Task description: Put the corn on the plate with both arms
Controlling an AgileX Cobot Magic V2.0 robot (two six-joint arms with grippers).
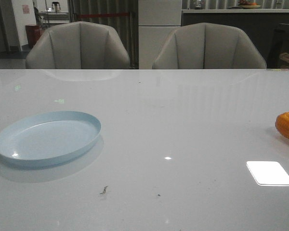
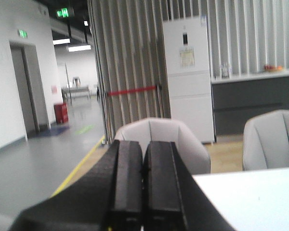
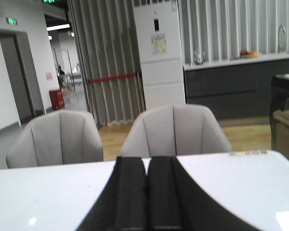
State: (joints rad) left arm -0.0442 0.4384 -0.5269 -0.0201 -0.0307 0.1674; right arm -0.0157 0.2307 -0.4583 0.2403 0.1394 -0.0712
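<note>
The pale blue plate (image 1: pixel 47 138) lies empty on the left of the white table (image 1: pixel 173 125) in the front view. The orange-yellow corn (image 1: pixel 288 126) lies at the table's far right edge, partly cut off by the frame. Neither arm shows in the front view. My left gripper (image 2: pixel 143 144) is shut and empty, raised and pointing level toward the room. My right gripper (image 3: pixel 146 161) is shut and empty, pointing level over the table. Neither wrist view shows the corn or the plate.
Two grey chairs (image 1: pixel 78 45) (image 1: pixel 209 46) stand behind the table's far edge. A white cabinet (image 1: pixel 159 29) and a dark counter (image 1: pixel 231 21) stand beyond. A bright light reflection (image 1: pixel 269 173) lies on the table front right.
</note>
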